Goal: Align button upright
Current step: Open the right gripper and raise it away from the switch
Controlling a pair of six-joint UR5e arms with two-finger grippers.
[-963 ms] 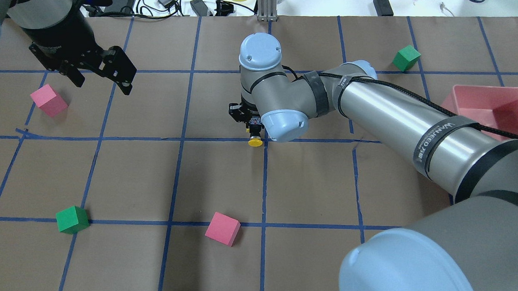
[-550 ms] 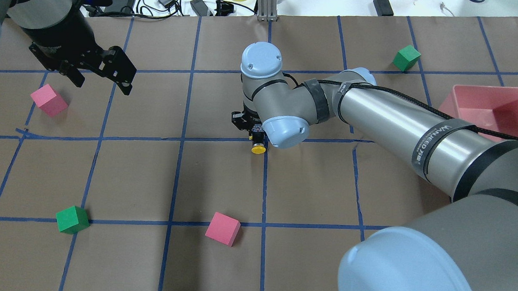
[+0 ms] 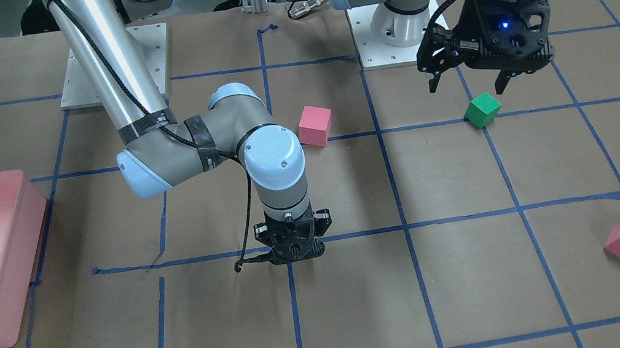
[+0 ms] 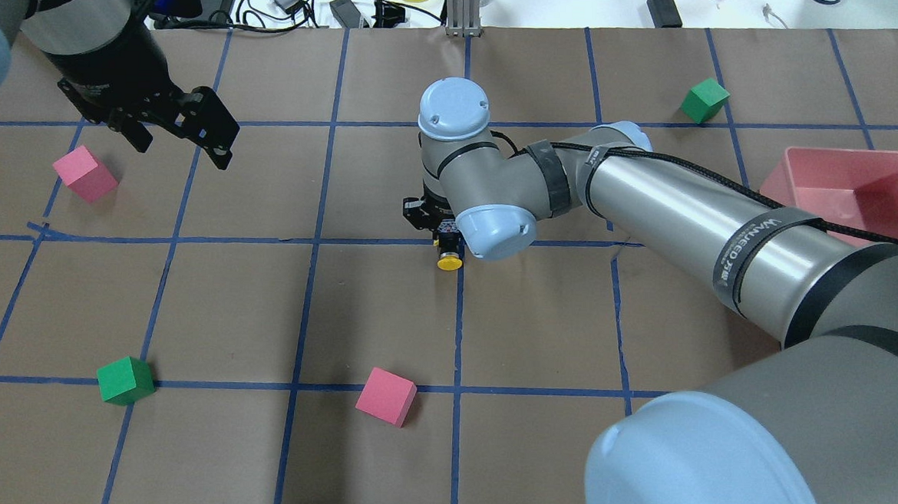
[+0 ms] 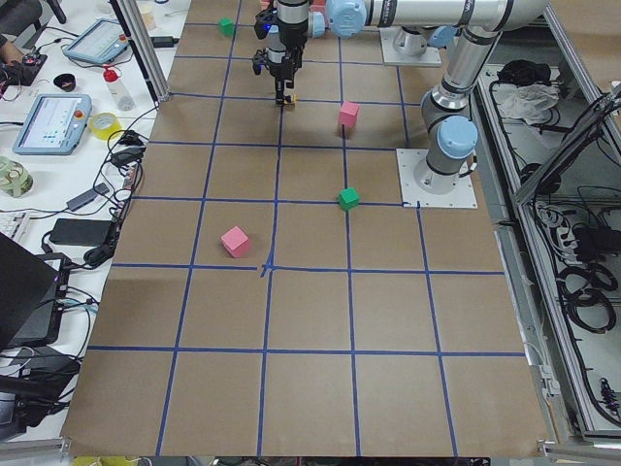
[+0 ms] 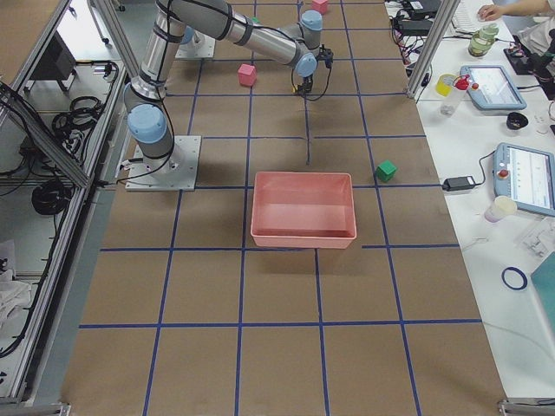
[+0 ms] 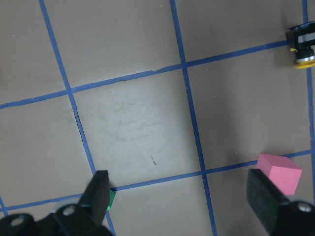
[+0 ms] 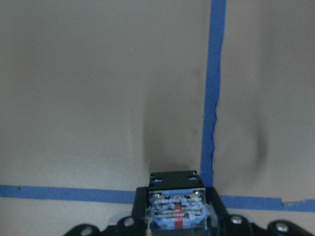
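The button shows in the overhead view, its yellow cap pointing toward the robot and its black body lying level, low over a blue tape crossing. My right gripper points straight down and is shut on it. The right wrist view shows the button's silvery-blue base between the jaws. In the front view the right gripper hides the button. The left wrist view shows the button far off. My left gripper hangs open and empty at the far left, above the table.
On the brown paper lie a pink cube, a green cube, a pink cube and a far green cube. A pink bin stands at the right. Cables lie along the far edge.
My right gripper has shifted a little toward the robot with the button in it. The left gripper has hardly moved.
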